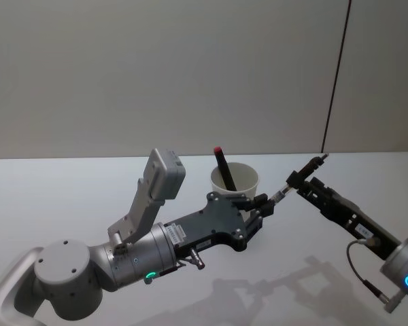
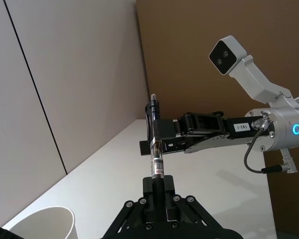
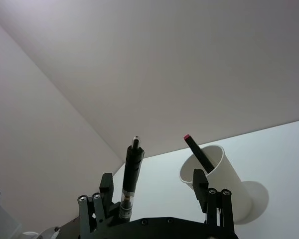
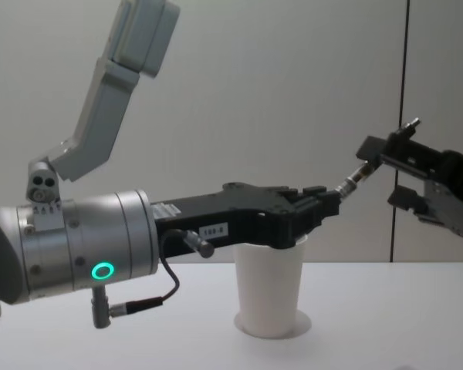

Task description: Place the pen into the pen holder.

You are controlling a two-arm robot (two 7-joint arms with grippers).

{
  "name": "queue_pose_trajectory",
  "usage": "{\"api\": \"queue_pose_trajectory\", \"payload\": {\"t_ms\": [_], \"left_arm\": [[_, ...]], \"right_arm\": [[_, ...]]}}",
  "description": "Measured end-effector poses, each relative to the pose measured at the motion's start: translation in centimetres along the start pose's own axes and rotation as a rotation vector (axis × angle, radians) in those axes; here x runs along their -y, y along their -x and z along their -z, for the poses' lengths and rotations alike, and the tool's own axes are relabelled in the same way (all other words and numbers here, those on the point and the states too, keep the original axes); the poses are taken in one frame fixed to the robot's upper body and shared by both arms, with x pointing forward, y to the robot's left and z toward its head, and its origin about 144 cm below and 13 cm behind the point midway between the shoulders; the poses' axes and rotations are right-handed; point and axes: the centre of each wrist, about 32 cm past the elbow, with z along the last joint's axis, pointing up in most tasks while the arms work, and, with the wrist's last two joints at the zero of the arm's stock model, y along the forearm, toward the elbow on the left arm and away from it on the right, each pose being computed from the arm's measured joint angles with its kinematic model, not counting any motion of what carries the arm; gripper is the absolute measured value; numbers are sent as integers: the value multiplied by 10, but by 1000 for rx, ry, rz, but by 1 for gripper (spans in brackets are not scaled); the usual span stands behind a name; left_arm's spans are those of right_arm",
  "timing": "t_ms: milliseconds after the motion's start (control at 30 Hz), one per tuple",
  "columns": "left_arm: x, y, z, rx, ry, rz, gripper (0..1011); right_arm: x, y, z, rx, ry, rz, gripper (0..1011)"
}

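The left hand (image 2: 158, 186) clamps the pen (image 2: 156, 154), the right hand (image 4: 384, 171) gapes around it — one clumsy tug could tip the pen holder (image 4: 268, 289) close by.

pen (image 2: 157, 160) aslant in mid-air, near upright white paper cup (image 1: 253, 179)

The left arm stretches from the lower left forward and toward the right, roughly level, a green ring glowing at its wrist. The left tool (image 1: 265, 202) has its fingers pinched together on one end of a pen (image 2: 157, 158). The right arm reaches in from the lower right, angled up toward the left, a blue ring lit at its wrist. The right tool (image 4: 389, 171) holds its fingers spread apart, one finger right beside the pen's other end.
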Motion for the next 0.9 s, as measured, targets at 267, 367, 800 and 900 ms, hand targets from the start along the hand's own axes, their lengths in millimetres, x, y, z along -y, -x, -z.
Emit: {"api": "queue_pose_trajectory", "payload": {"t_ms": [267, 367, 800, 900], "left_arm": [[0, 0, 0, 0, 0, 0, 131], [0, 0, 0, 0, 0, 0, 131], [0, 0, 0, 0, 0, 0, 130], [0, 0, 0, 0, 0, 0, 131]], "right_arm": [[-5, 10, 1, -11, 3, 5, 1002], [-7, 13, 1, -14, 5, 7, 1002], [-12, 27, 0, -13, 15, 47, 1002], [-12, 29, 0, -10, 18, 59, 1002]]}}
